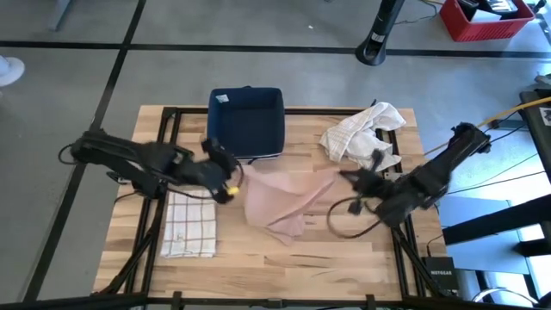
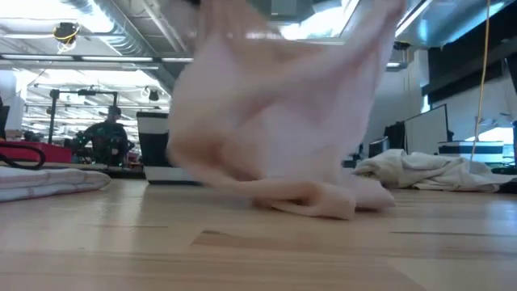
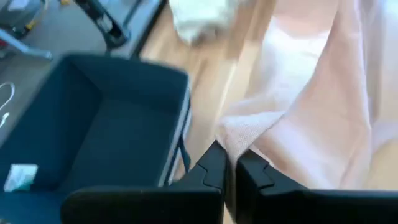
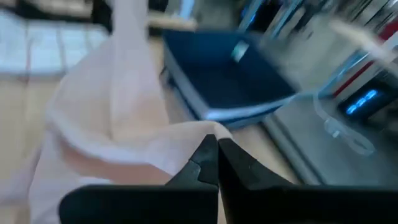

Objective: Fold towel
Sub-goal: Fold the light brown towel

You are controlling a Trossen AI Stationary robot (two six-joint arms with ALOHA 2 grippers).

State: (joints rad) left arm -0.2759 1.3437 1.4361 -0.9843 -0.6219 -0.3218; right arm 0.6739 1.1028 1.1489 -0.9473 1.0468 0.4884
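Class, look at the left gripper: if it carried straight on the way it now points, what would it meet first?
The left gripper is shut on the pink towel's corner, so more of that towel comes first; what it would meet beyond that I can't tell, as depth is unclear.

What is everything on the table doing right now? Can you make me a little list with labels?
being folded: pink towel, lifted at two corners, middle sagging onto the table
left gripper: fingers shut on the pink towel's corner, beside the bin
right gripper: fingers shut on the towel's other corner
already folded: checked towel, lying flat at the table's left front
waiting: crumpled white towel, back right
container: dark blue bin, back centre
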